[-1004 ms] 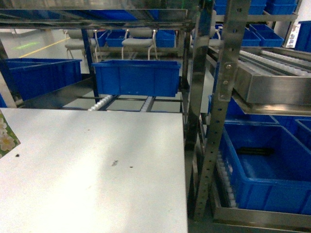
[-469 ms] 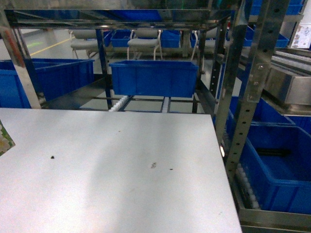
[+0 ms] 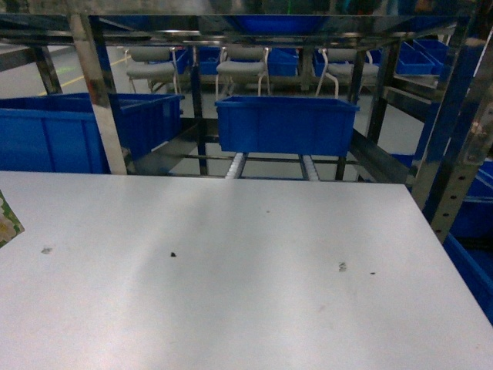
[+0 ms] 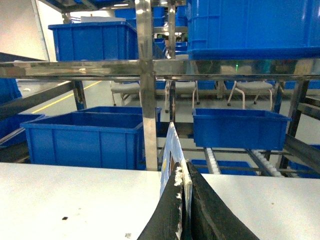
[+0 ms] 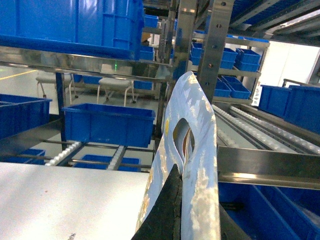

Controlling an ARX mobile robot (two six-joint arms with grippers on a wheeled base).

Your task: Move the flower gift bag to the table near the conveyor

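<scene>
The flower gift bag shows in both wrist views. In the left wrist view its blue-and-white edge (image 4: 170,145) stands up between the black fingers of my left gripper (image 4: 183,170), which is shut on it. In the right wrist view the bag's pale handle loop (image 5: 192,115) rises from my right gripper (image 5: 186,180), also shut on it. A green floral corner of the bag (image 3: 6,220) peeks in at the left edge of the head view. The white table (image 3: 246,270) spreads below. The conveyor's roller lanes (image 3: 235,163) run behind its far edge. Neither gripper shows in the head view.
A blue bin (image 3: 286,123) sits on the conveyor rollers past the table's far edge, with a larger blue bin (image 3: 77,135) to the left. Steel rack uprights (image 3: 100,92) stand at the table's back corners. More blue bins and roller lanes (image 5: 260,125) lie to the right.
The head view has swung left: the table now fills the frame, and the steel rack with blue bins on the right has slid almost out of view. The bag corner stays at the left edge.
</scene>
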